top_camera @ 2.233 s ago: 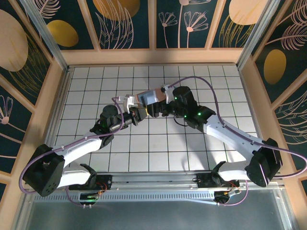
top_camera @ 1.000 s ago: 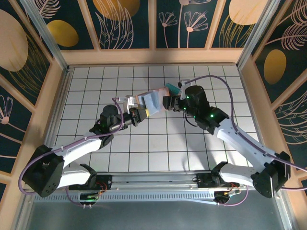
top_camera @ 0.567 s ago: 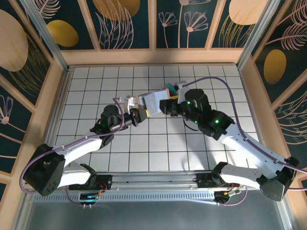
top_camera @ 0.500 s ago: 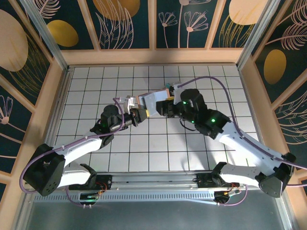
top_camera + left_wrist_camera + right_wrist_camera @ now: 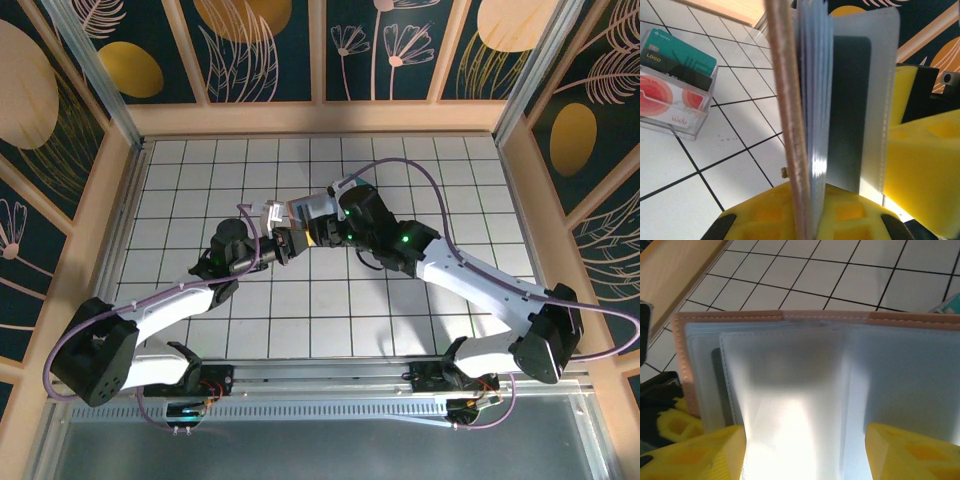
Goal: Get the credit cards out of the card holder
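1. One step is underway: the left gripper (image 5: 805,207) clamps the open card holder (image 5: 305,212) by one edge, held up over the table's (image 5: 670,200) middle.
2. At least one dark card (image 5: 850,110) sits in its sleeves, so emptying looks unfinished.
3. Right gripper (image 5: 805,452) straddles a sleeve, fingers wide, gripping nothing.
4. Just beyond on the far side, a clear box (image 5: 670,117) holds teal, black and red cards, probably ones already removed; nothing blocks the pull.
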